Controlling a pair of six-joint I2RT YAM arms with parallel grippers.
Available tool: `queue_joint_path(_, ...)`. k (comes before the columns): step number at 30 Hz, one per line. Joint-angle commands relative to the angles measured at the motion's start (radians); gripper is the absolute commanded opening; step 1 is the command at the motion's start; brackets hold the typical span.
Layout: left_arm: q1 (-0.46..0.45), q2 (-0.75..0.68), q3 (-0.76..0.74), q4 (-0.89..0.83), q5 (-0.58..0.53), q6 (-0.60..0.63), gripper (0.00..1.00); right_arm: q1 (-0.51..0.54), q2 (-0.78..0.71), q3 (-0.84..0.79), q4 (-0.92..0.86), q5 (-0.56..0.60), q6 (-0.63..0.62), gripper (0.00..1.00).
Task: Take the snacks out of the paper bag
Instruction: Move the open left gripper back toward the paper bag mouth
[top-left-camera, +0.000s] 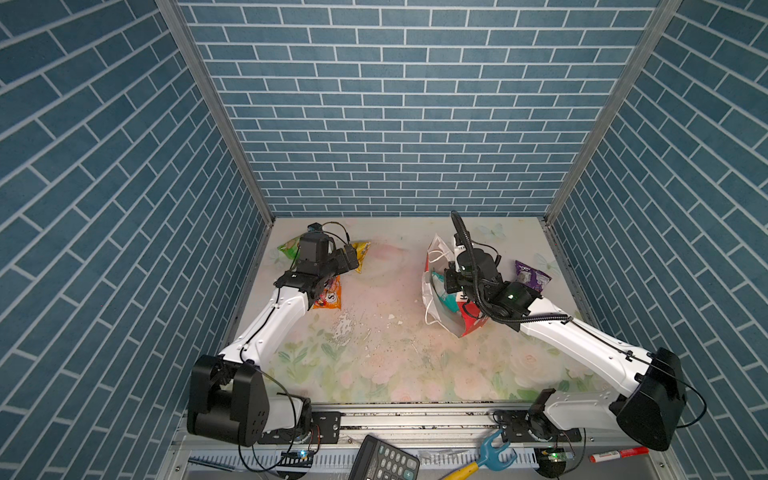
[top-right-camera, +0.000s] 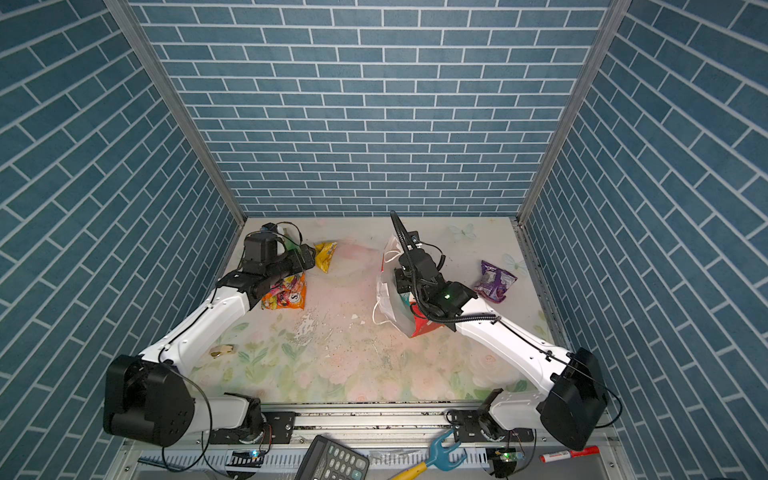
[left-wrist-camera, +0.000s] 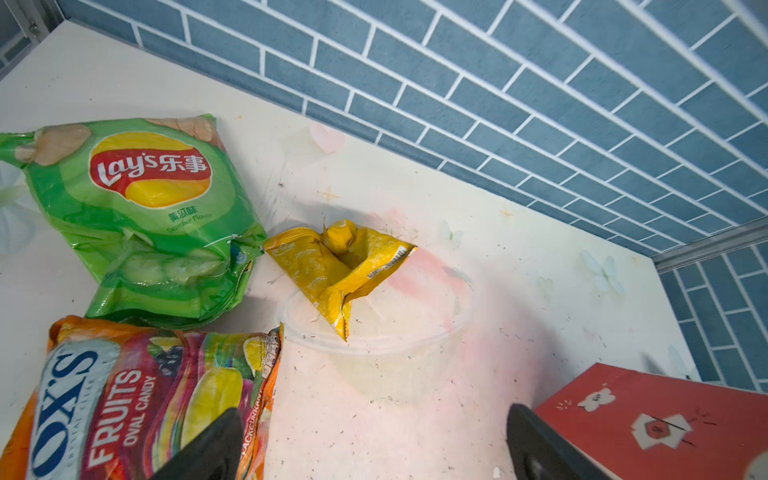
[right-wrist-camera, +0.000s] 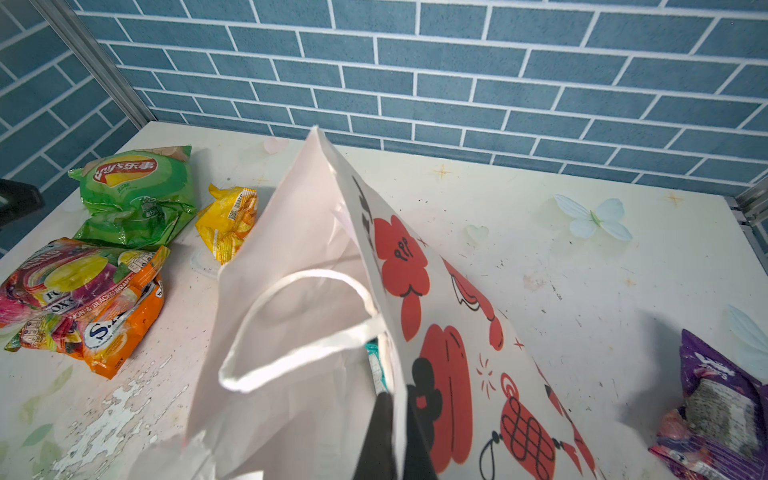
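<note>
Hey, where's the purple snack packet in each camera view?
Top view: purple packet right of the paper bag.
Top view: packet likewise right of the bag.
Left wrist: not in it.
Right wrist: picture's lower right corner.
Shared landmark: the paper bag, in all four.

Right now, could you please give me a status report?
Left gripper open, empty. Right gripper shut on paper bag wall. Teal packet inside bag. Nothing blocking.

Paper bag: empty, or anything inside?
Not empty. A teal packet lies inside the paper bag, visible through its mouth in both top views and at the rim in the right wrist view.
</note>
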Motion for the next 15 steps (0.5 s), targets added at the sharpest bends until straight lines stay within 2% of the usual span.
queue_joint_path(1,-0.016,-0.078,-0.007,-0.042,0.010,-0.008,1.00,-0.008,0.011,0.023,-0.033,-0.016,0.007,0.00)
queue_joint_path(7,-0.049,-0.191,-0.042,-0.103,0.046,-0.011,1.00,-0.014,0.004,0.033,-0.056,-0.035,0.023,0.00)
queue_joint_path(15,-0.049,-0.243,-0.043,-0.140,0.077,-0.005,1.00,-0.026,-0.019,0.055,-0.097,-0.035,0.035,0.00)
